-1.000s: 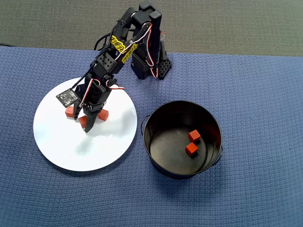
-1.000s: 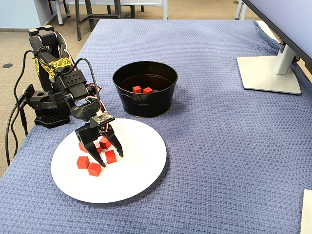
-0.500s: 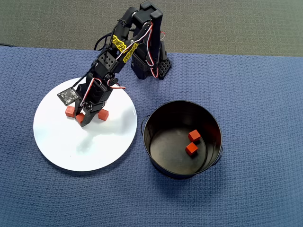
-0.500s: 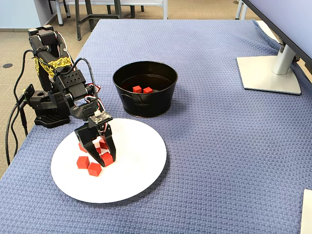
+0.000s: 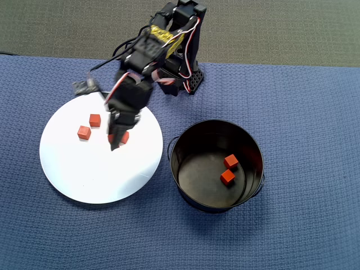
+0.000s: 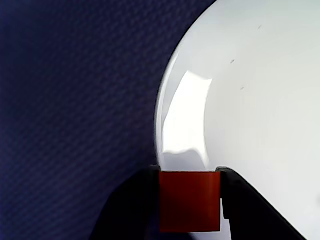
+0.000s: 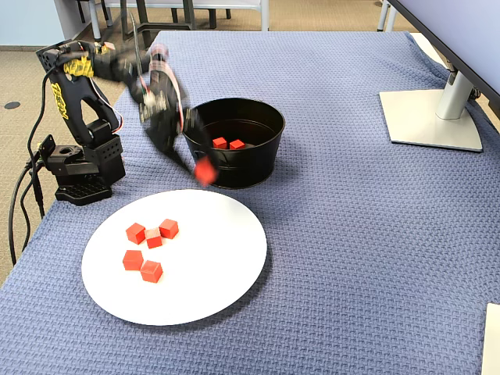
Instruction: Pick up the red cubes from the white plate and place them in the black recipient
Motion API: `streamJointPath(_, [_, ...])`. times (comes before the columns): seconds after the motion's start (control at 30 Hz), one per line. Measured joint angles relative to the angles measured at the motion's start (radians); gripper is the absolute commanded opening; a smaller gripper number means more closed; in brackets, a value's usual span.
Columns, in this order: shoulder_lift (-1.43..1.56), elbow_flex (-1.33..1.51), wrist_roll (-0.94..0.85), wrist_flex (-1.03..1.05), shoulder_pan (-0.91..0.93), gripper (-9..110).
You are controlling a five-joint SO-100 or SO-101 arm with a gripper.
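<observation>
Grips one red cube (image 7: 205, 170) in the end effector (image 6: 190, 200), fingers clenched on its two sides, as seen close up in the wrist view. Carried clear of the white plate (image 7: 211, 297) now, where a second ago the open end effector was down among the cubes at the plate's 10 o'clock part. Hangs in the fixed view just off the black pot (image 7: 242, 173) at about its 8 o'clock, in front of the wall, not yet over the opening. Judged as pick done, carry under way.

Leaves five red cubes (image 7: 151, 271) on the plate, bunched toward 9 o'clock in the fixed view; two more (image 7: 221, 143) already lying in the pot. Pot standing at roughly 3 o'clock from the plate in the overhead view, both on the blue woven surface (image 7: 351, 234).

Raised and stretched forward from the base, the arm (image 7: 117, 66), wrist bent down, smeared by motion in the fixed view.
</observation>
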Motion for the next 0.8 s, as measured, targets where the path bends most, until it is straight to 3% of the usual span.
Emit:
streamJointPath(0.2, [0.126,-0.046,0.365,0.167,-0.298,0])
streamJointPath(0.37, [0.224,0.021,0.503,0.184,-0.549,2])
streamJointPath(0.47, [0.256,0.086,0.497,0.173,-0.644,36])
streamJointPath(0.5, [0.261,0.101,0.476,0.173,-0.663,40])
streamJointPath(0.63, [0.264,0.110,0.360,0.173,-0.632,41])
streamJointPath(0.8, [0.216,0.064,0.324,0.175,-0.417,33])
